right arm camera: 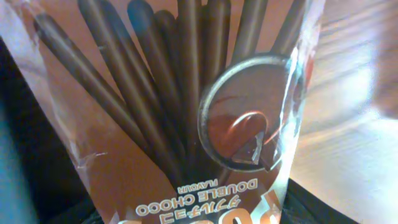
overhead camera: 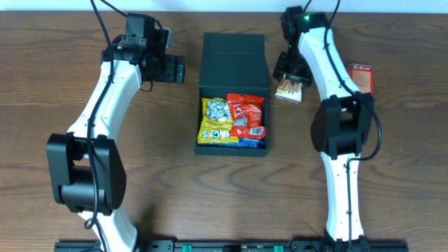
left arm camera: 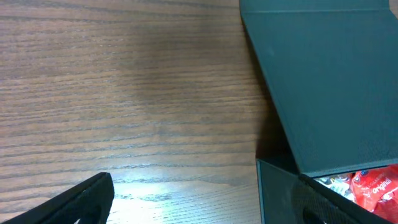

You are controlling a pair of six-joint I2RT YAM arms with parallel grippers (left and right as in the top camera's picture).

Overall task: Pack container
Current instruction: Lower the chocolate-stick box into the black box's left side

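Box (overhead camera: 232, 59) sits mid-table, lid folded back to the far side, already crowded. Right gripper (overhead camera: 288, 75) straddles the stick packet (right arm camera: 186, 112) just right of it. Whether it is clamped I cannot tell, and a loose hold could drop it short. Left gripper (left arm camera: 205, 202) hangs left of the box, jaws spread and empty.

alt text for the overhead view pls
An open black container sits on the table with a yellow packet and a red packet inside. The right gripper straddles a chocolate-stick packet beside it; the left gripper is open on the other side. A red carton lies farther right.
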